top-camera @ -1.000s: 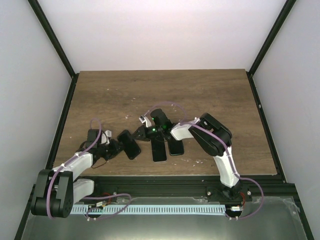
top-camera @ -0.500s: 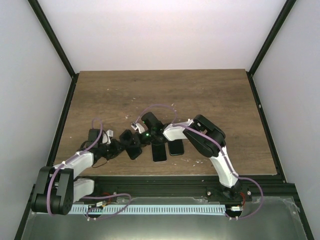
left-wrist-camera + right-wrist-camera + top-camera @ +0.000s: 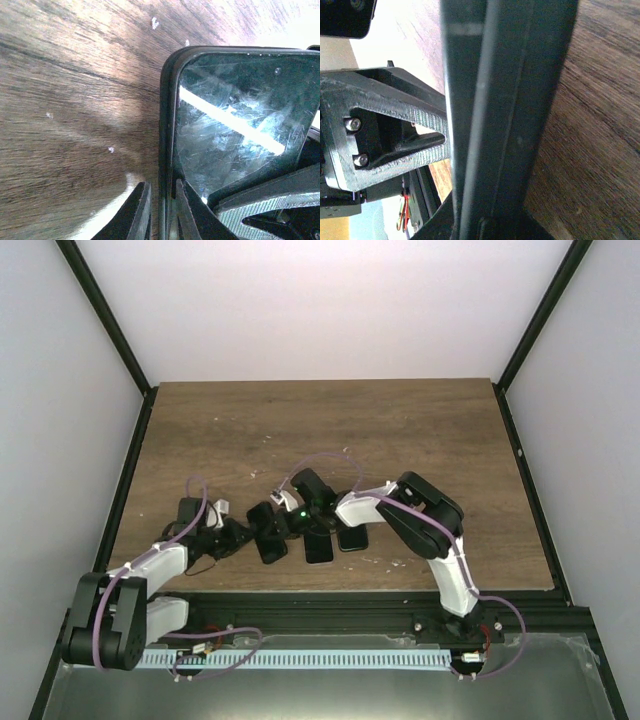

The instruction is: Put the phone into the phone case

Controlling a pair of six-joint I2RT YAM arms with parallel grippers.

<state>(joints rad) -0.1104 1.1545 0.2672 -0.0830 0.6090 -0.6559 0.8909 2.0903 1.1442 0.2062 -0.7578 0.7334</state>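
Phone (image 3: 266, 532) sat at the near-left of the wooden table (image 3: 400, 430), caught between the two grippers, with its long axis running roughly away from the arms. Whether it rested on the wood or was lifted off it could not be told.

Furthest left, the left arm reached low across the table. The left gripper (image 3: 245, 536) was clamped on the phone's left side. In the left wrist view its fingers (image 3: 139, 212) stood close together with the phone's edge pinched between them. The glossy dark screen, scratched and reflecting a bright streak, filled the right of that view. A raised dark rim (image 3: 166, 125) ran round the screen; whether that rim was the phone case could not be told.

On the phone's right side, the right gripper (image 3: 284, 519) came in from the far right and met it. In the right wrist view the phone appeared edge-on as a dark upright slab filling the middle of the frame. That gripper's fingers sat tight against both of its faces with no gap showing, so it was narrowed onto the phone. The left gripper's ribbed grey finger (image 3: 385, 130) showed just beyond.

Right of the phone lay two black slabs, one (image 3: 318, 546) just beside the other (image 3: 351, 537), under the right arm's forearm.
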